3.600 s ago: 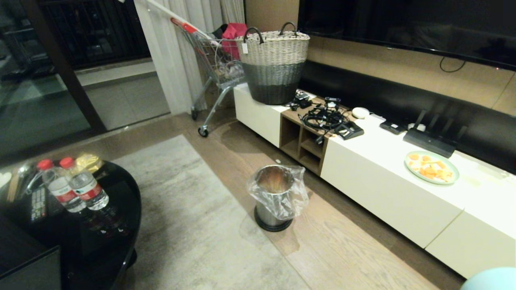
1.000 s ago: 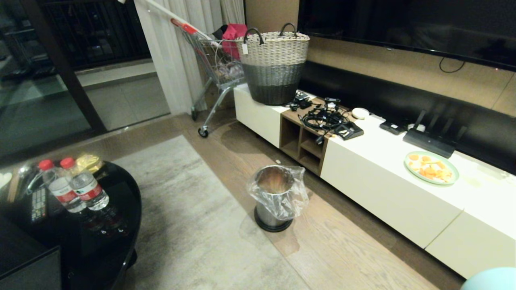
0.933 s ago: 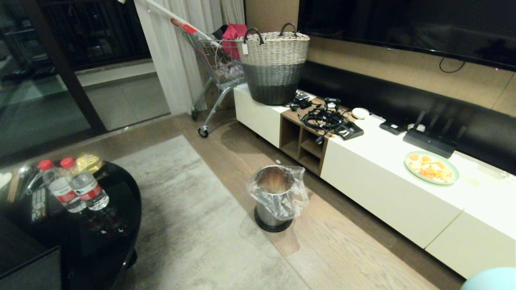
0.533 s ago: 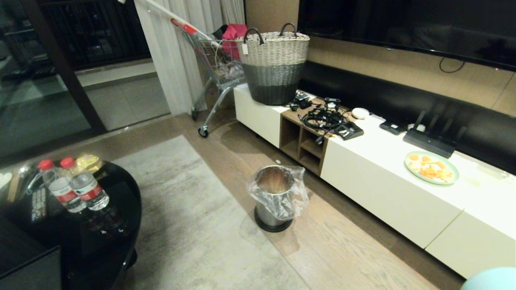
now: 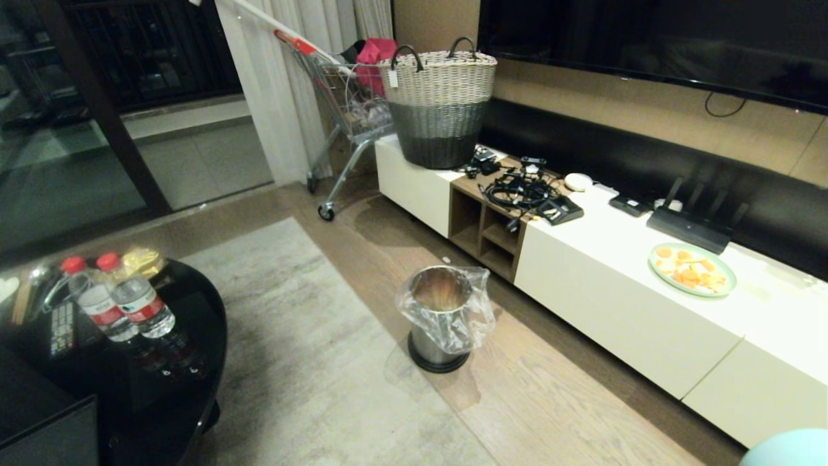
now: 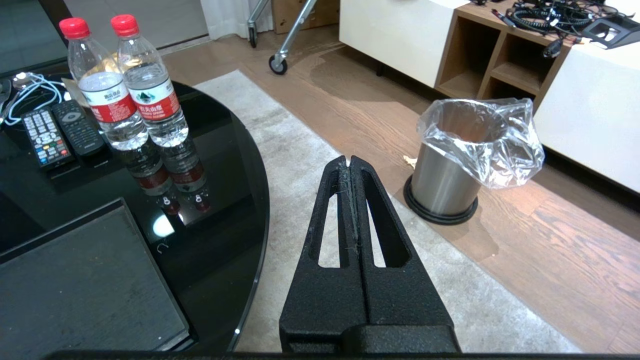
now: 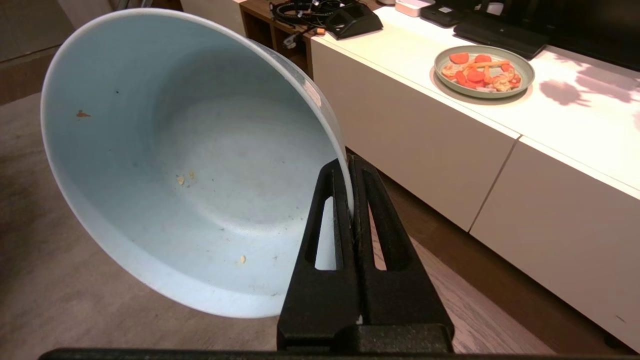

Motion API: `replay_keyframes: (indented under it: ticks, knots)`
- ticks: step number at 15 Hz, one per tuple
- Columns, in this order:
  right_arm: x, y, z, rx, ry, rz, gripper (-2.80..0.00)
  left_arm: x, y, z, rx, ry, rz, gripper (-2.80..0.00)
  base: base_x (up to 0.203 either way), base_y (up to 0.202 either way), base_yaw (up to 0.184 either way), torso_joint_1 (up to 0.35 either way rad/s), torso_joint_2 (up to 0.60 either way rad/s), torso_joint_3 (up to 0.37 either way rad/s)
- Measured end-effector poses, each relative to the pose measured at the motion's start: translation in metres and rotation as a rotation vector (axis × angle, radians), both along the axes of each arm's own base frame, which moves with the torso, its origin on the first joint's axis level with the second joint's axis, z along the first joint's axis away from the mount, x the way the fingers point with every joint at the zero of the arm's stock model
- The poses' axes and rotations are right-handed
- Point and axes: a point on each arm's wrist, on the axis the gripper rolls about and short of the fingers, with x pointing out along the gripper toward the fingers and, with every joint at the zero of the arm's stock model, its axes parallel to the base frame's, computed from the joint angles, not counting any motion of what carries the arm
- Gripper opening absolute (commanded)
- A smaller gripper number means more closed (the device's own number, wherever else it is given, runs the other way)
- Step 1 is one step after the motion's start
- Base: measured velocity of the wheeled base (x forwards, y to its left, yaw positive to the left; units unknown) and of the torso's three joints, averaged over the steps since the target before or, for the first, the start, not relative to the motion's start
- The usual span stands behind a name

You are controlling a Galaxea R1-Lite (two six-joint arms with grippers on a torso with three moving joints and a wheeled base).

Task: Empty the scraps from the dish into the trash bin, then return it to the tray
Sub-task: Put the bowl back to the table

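Observation:
My right gripper (image 7: 347, 159) is shut on the rim of the dish (image 7: 190, 165), a pale blue bowl held tipped on its side above the floor. Its edge shows at the head view's lower right corner as the dish (image 5: 786, 450). Only a few tiny crumbs cling inside it; the scraps themselves are out of view. The steel trash bin (image 5: 443, 317) with its clear liner stands on the floor before the cabinet, also seen as the trash bin (image 6: 465, 155). The black tray (image 6: 75, 285) lies on the dark glass table. My left gripper (image 6: 346, 159) is shut and empty, over the rug.
A green-rimmed plate (image 5: 692, 268) of orange slices sits on the long white cabinet (image 5: 621, 310). Two water bottles (image 6: 125, 85) and remotes (image 6: 55, 132) stand on the glass table. A woven basket (image 5: 440, 103), cables and a shopping trolley (image 5: 343, 110) are farther back.

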Motion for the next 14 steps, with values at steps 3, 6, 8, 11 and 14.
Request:
replay_keyframes:
  ticks: [3,6,8,11,14]
  knots:
    - [0.0,0.0,0.0,0.001,0.0,-0.002,-2.8,0.0,0.0,0.0,0.0,0.0,0.0,-2.8,0.0,0.0,0.0,0.0,0.0,0.0]
    - [0.0,0.0,0.0001,0.002,0.0,-0.002,-2.8,-0.0001,0.0,0.0002,0.0,-0.001,0.0,-2.8,0.0,0.0,0.0,0.0,0.0,0.0]
    - [0.0,-0.0001,0.0001,0.002,0.0,-0.001,-2.8,-0.0001,0.0,0.0002,0.0,-0.001,0.0,-2.8,-0.003,-0.006,0.126,0.0,0.0,0.006]
    - [0.0,0.0,0.0001,0.003,0.0,-0.002,-2.8,0.0,0.0,0.0,0.0,0.0,0.0,-2.8,0.002,-0.009,0.168,0.002,0.0,0.004]
    - [0.0,0.0,0.0,0.005,0.001,-0.003,-2.8,0.0,0.0,0.0,0.0,0.0,0.0,-2.8,0.001,-0.01,0.166,0.0,0.0,0.002]
